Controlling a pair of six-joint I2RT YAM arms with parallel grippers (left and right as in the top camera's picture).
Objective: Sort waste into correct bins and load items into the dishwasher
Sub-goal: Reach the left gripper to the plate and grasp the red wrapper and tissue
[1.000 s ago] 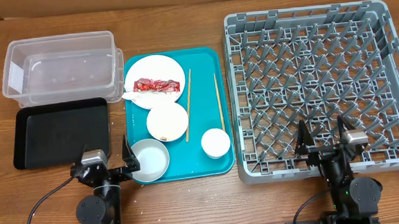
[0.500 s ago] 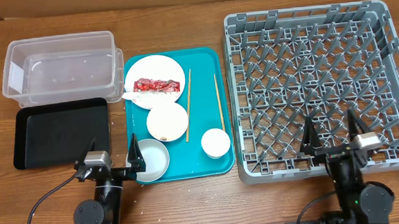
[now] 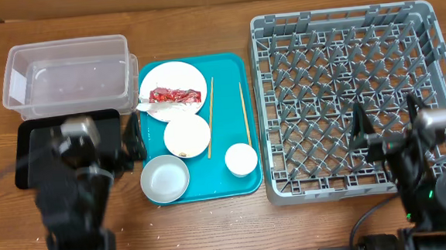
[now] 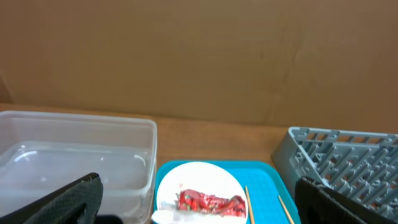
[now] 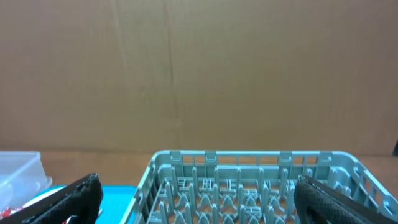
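A pale round plate (image 3: 175,77) on the teal tray holds a red wrapper (image 3: 173,95), with a white napkin (image 3: 152,108) at its near edge. Two bowls (image 3: 186,135) (image 3: 165,179) and a small cup (image 3: 240,159) stand on the tray. Two chopsticks (image 3: 211,116) (image 3: 245,112) lie beside them. My left gripper (image 3: 106,140) is open and empty, raised over the black tray (image 3: 24,145). My right gripper (image 3: 386,123) is open and empty above the grey dish rack (image 3: 340,15). The left wrist view shows the plate (image 4: 205,177), the wrapper (image 4: 210,202) and the clear tub (image 4: 74,149). Loose grains are too small to tell.
The teal serving tray (image 3: 227,70) lies between the clear tub (image 3: 69,76) and the rack. The rack also shows in the right wrist view (image 5: 249,180). A brown cardboard wall stands behind the table. My blurred left arm covers part of the black tray.
Both arms have risen from the table's front edge and moved away from it. The left gripper is now over the black tray, the right over the rack's front right. Nothing on the table moved.
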